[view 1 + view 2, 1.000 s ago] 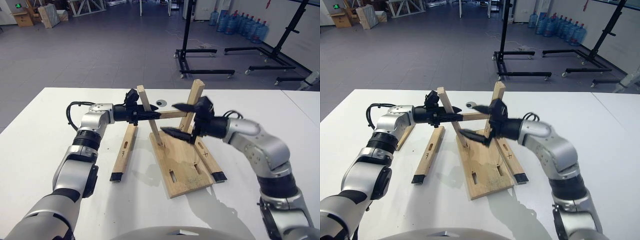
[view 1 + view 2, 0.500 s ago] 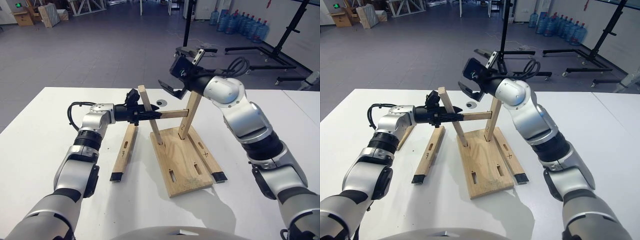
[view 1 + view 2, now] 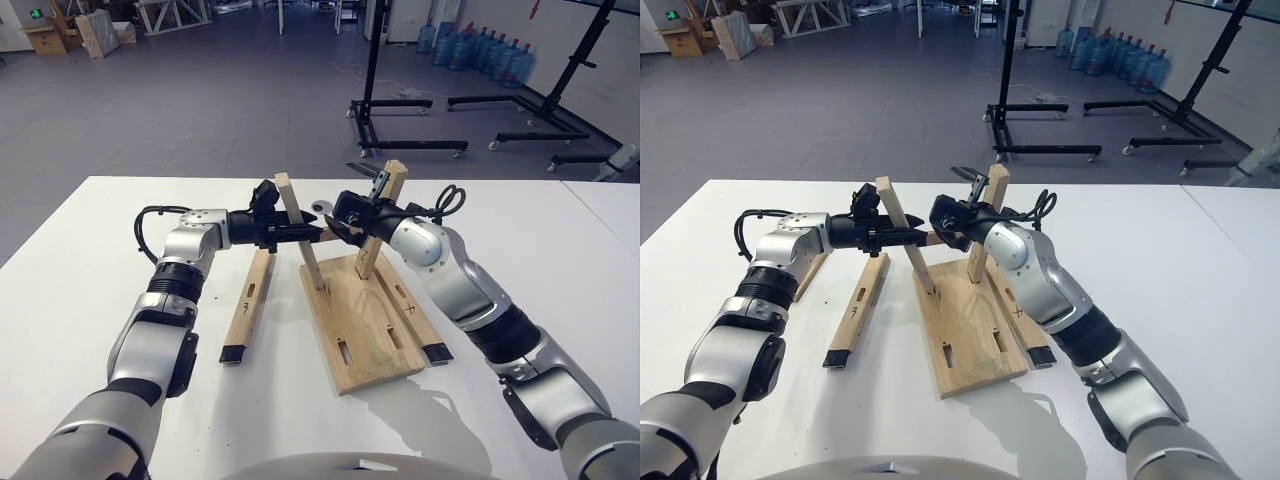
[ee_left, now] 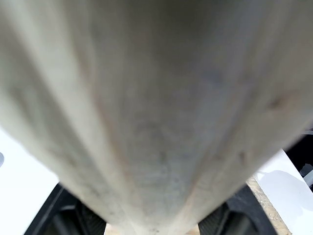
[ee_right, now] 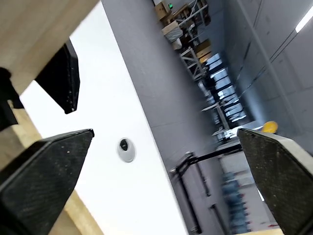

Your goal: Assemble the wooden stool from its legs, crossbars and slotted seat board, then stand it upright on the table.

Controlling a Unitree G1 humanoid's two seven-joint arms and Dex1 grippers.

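Observation:
The slotted seat board (image 3: pixel 368 322) lies flat on the white table (image 3: pixel 90 300). Two legs stand tilted in its far slots: the left leg (image 3: pixel 296 222) and the right leg (image 3: pixel 380 212), joined by a crossbar (image 3: pixel 337 232). My left gripper (image 3: pixel 303 232) is shut on the left leg (image 4: pixel 156 107) at crossbar height. Between the two legs, my right gripper (image 3: pixel 347 200) is open beside the crossbar, one finger above it and one at its level. Its fingers (image 5: pixel 49 166) stand wide apart with nothing between them.
A loose slotted leg (image 3: pixel 249 302) lies left of the board and another (image 3: pixel 418 318) along its right edge, both with black feet. A round grommet (image 3: pixel 322 206) sits in the table behind the legs. Black wheeled stands (image 3: pixel 410 120) are on the floor beyond.
My right arm rose from in front of the right leg to above its top, then came down between the two legs at the crossbar. The left arm has not moved.

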